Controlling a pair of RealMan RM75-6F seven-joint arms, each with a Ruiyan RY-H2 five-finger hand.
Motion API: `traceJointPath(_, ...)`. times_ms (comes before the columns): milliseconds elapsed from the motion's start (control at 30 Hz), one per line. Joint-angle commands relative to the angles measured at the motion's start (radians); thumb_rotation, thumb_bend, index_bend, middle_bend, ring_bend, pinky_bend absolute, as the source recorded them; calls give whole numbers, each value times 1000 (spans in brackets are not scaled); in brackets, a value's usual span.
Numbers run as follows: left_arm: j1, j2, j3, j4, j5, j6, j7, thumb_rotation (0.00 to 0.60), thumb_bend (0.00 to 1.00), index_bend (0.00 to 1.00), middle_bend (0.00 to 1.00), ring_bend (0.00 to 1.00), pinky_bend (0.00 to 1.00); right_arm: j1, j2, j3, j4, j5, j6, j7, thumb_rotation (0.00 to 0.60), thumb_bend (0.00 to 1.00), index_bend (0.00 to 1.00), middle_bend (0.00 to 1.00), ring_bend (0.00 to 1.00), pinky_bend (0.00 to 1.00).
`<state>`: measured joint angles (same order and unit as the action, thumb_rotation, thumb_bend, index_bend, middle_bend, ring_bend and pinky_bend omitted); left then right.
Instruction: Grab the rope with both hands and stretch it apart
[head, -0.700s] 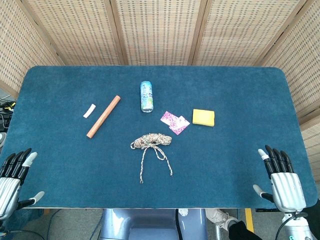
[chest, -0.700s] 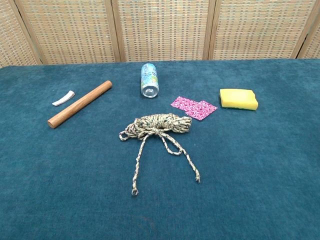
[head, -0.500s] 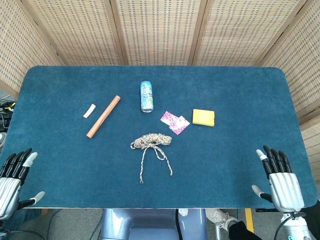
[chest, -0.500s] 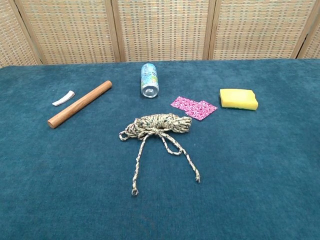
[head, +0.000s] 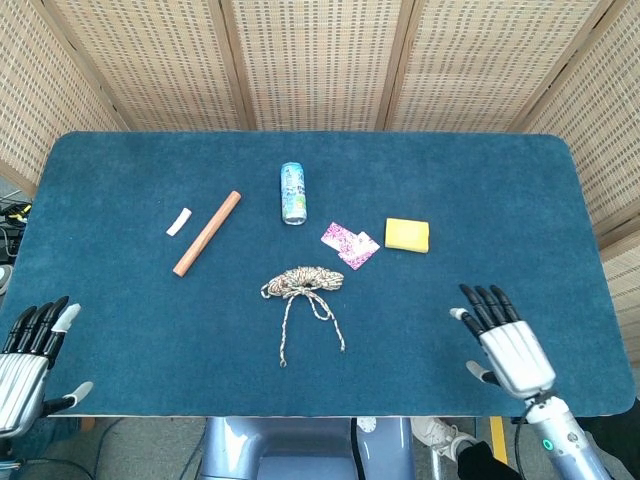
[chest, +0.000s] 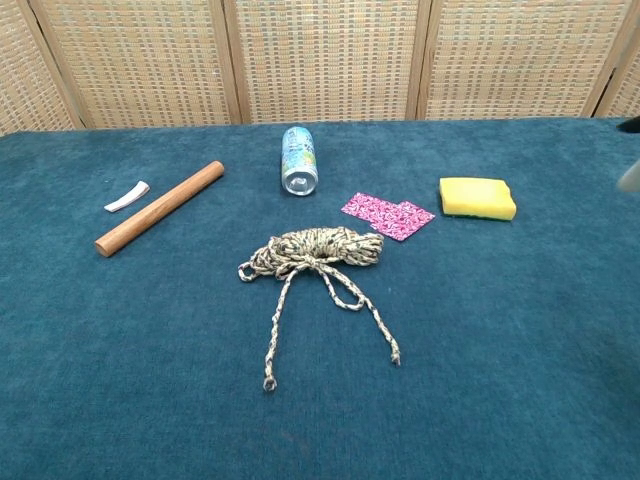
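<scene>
Here the rope (head: 303, 281) lies coiled near the middle of the blue table (head: 120, 330), its two loose ends trailing toward the front edge. Just behind it sit a pink patterned packet (head: 349, 243), a yellow sponge (head: 407, 235), a can (head: 293, 192) on its side, a wooden stick (head: 207, 233) and a small white piece (head: 179, 221). The right hand (head: 505, 343) hovers over the table's front right, fingers spread, holding nothing. The left hand (head: 28, 357) waits at the front left corner, fingers likewise apart and empty.

Head view overhead; chest view low, nearer; shared table (head: 120, 180) centre.
</scene>
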<state>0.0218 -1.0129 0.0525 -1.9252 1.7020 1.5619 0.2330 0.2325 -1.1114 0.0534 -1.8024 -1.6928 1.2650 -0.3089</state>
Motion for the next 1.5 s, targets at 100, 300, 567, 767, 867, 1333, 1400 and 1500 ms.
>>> traceJointPath(100, -13, -14, -14, -7, -36, -27, 30, 600, 0, 0, 0, 0, 0, 223, -26, 32, 84, -58, -256, 63, 600, 26, 340, 0, 0, 0)
traceJointPath(300, -26, -25, -24, -9, -69, -52, 55, 600, 0, 0, 0, 0, 0, 321, -101, 42, 106, -47, -361, 29, 600, 138, 377, 0, 0, 0)
traceJointPath(567, -42, -42, -30, -11, -102, -83, 97, 600, 0, 0, 0, 0, 0, 434, -266, 43, 218, -43, -452, -16, 600, 247, 445, 0, 0, 0)
traceJointPath(767, -44, -43, -29, -12, -109, -85, 101, 600, 0, 0, 0, 0, 0, 472, -342, 28, 288, -30, -476, -52, 600, 280, 454, 0, 0, 0)
traceJointPath(867, -45, -43, -28, -10, -111, -84, 99, 600, 0, 0, 0, 0, 0, 486, -377, 25, 318, -15, -483, -65, 600, 283, 455, 0, 0, 0)
traceJointPath(1333, -56, -45, -25, -11, -125, -100, 98, 600, 0, 0, 0, 0, 0, 539, -454, 26, 340, 76, -530, -150, 600, 283, 463, 0, 0, 0)
traceJointPath(1400, -57, -45, -24, -10, -125, -101, 98, 600, 0, 0, 0, 0, 0, 543, -461, 26, 344, 85, -534, -162, 600, 284, 465, 0, 0, 0)
traceJointPath(1500, -59, -45, -24, -10, -126, -103, 96, 600, 0, 0, 0, 0, 0, 550, -476, 28, 348, 109, -540, -184, 600, 288, 470, 0, 0, 0)
